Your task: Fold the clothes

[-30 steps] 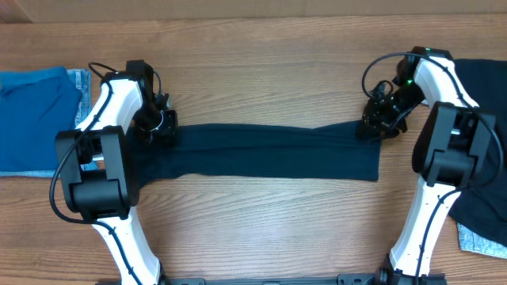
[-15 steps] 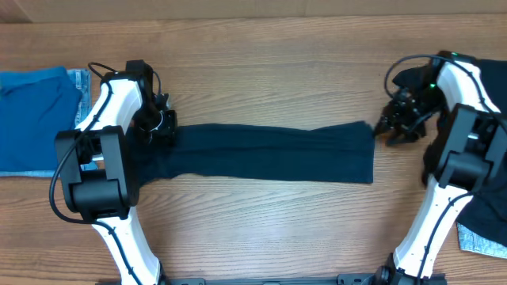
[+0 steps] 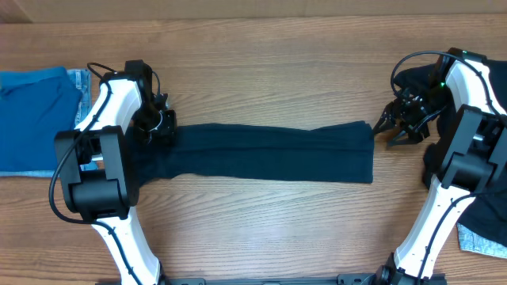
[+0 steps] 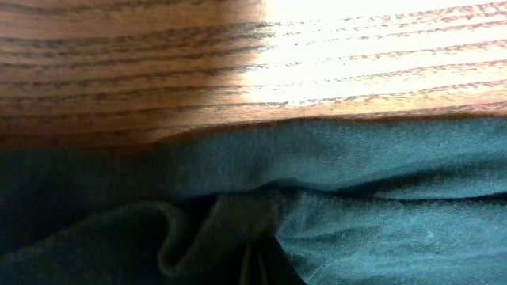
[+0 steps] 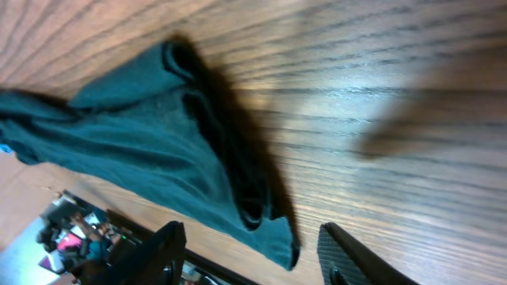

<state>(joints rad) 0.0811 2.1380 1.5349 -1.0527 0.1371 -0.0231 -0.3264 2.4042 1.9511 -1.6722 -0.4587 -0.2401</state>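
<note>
At the far left edge a blue garment (image 3: 32, 119) lies flat on a denim piece (image 3: 78, 79); this looks like the stack of finished items, though its folds cannot be made out.

Next comes the left pincer (image 3: 162, 127), pressed together at the left end of the navy garment (image 3: 269, 152). In the wrist view the cloth gathers into a pucker right at it, so it appears to be pinching that end.

The navy garment lies across the middle of the bench (image 3: 261, 47) as one long, narrow band, fairly smooth. The lengthwise fold seems done; the folds across it are not yet made.

The right pincer (image 3: 390, 131) stands spread and holds nothing, just beside the garment's right end without touching it.

At the far right a dark heap (image 3: 489, 198) and a second denim piece (image 3: 483, 241) lie unfolded, so much of the task seems left.
</note>
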